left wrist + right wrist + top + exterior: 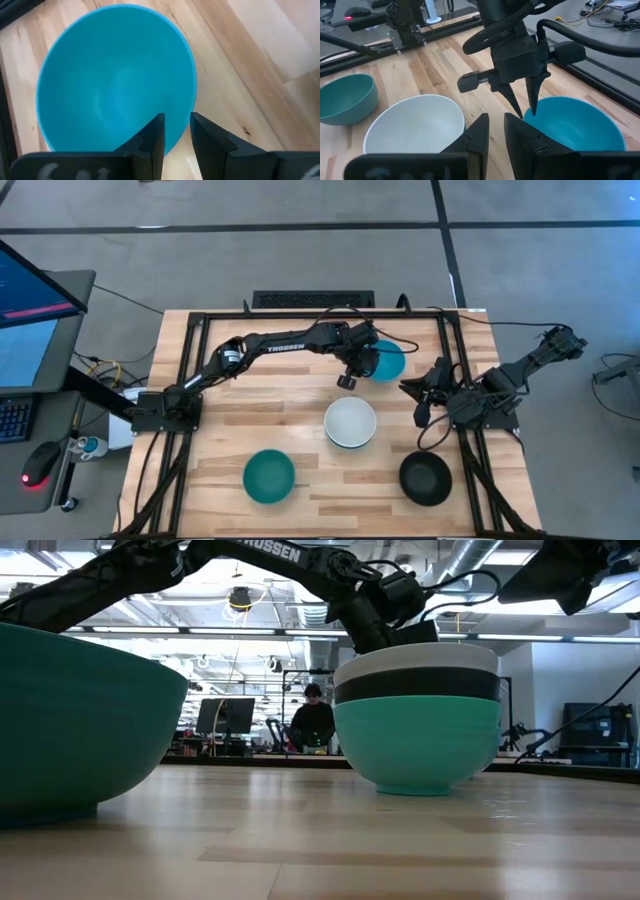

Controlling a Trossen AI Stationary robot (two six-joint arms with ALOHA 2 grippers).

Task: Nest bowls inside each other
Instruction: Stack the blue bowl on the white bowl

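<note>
A bright blue bowl (388, 361) rests on its base at the far middle of the table. My left gripper (526, 116) points down at the bowl's rim on the side nearest the white bowl, open, one finger on each side of the rim. A white bowl (350, 422) sits mid-table; the low view shows it nested in a black bowl (417, 685) inside a cyan bowl (417, 745). A teal bowl (269, 476) and a black bowl (425, 478) rest alone near the front edge. My right gripper (496, 129) waits open at the table's right. My left gripper comes from above at the blue bowl's rim (184, 120). One finger (155, 137) stands inside the bowl and the other (207, 142) outside it. I cannot tell whether either finger touches the rim. The bowl sits upright on the table.
Black frame rails (185, 370) run along the table's left, right and far sides. A monitor and a keyboard (15, 415) stand off the table to the left. In the low view a person (313, 722) shows far back in the room.
</note>
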